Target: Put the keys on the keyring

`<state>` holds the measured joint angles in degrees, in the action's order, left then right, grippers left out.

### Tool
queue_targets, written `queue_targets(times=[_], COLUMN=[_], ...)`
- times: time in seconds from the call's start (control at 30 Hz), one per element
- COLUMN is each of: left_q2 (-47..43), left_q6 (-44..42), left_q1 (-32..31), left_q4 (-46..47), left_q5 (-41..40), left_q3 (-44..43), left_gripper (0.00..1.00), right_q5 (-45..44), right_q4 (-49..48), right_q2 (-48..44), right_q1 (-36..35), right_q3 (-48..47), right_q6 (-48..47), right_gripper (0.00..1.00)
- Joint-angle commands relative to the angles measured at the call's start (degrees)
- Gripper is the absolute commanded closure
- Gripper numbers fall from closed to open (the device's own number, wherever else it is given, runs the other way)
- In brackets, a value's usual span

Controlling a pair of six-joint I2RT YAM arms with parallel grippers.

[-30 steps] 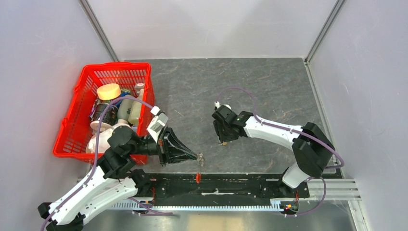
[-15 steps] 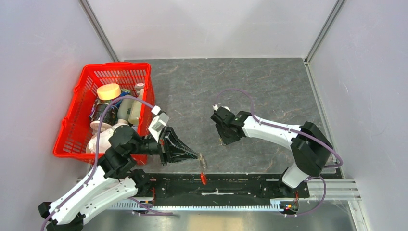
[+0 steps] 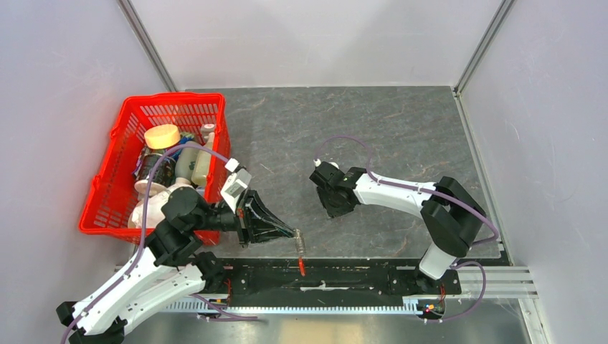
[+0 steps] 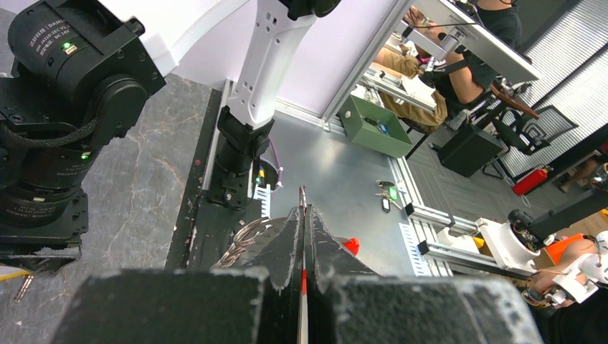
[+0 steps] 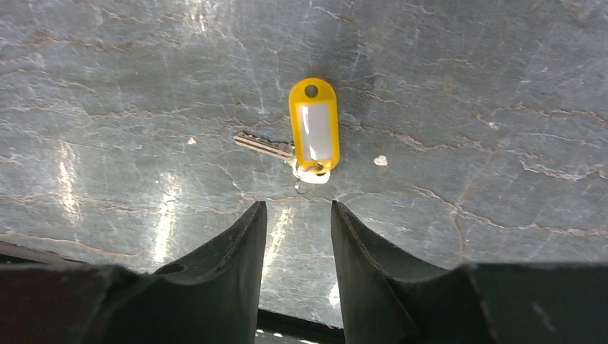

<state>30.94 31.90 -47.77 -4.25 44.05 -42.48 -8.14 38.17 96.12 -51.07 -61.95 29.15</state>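
My left gripper is shut on the keyring, a loop of silvery chain whose red tag hangs below it over the near rail. In the left wrist view the jaws are pressed together on the ring, with chain loops to their left and the red tag to their right. My right gripper is open, just above the table. Ahead of its fingertips lies a small key, joined by a little ring to a yellow tag. In the top view the right wrist hides the key.
A red basket with several bottles and jars stands at the left, close behind the left arm. A black rail runs along the table's near edge. Grey walls enclose the table on three sides.
The right gripper has come down a little towards the table. The red tag has swung slightly right under the left gripper, which has stayed about where it was.
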Motion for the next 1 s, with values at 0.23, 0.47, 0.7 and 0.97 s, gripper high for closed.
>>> queue_targets(times=[0.23, 0.47, 0.7, 0.97], left_q2=[-0.88, -0.88, -0.88, -0.79], left_q6=[-2.87, -3.03, -3.07, -3.05], left_q1=[-0.31, -0.31, -0.31, -0.31], left_q4=[0.05, -0.23, -0.41, -0.31], left_q5=[0.33, 0.41, 0.29, 0.33], left_q3=[-0.84, -0.86, -1.03, -1.11], left_gripper=[0.98, 0.98, 0.98, 0.98], right_q5=[-1.31, -1.83, -2.49, -3.48], right_q4=[-2.75, -2.51, -2.27, -2.25], right_q2=[2.05, 2.67, 3.22, 3.73], right_q1=[-0.55, -0.68, -0.79, -0.79], right_q3=[-2.03, -2.21, -2.03, -2.16], right_q6=[2.92, 3.01, 2.90, 2.85], right_gripper=[0.59, 0.67, 0.70, 0.76])
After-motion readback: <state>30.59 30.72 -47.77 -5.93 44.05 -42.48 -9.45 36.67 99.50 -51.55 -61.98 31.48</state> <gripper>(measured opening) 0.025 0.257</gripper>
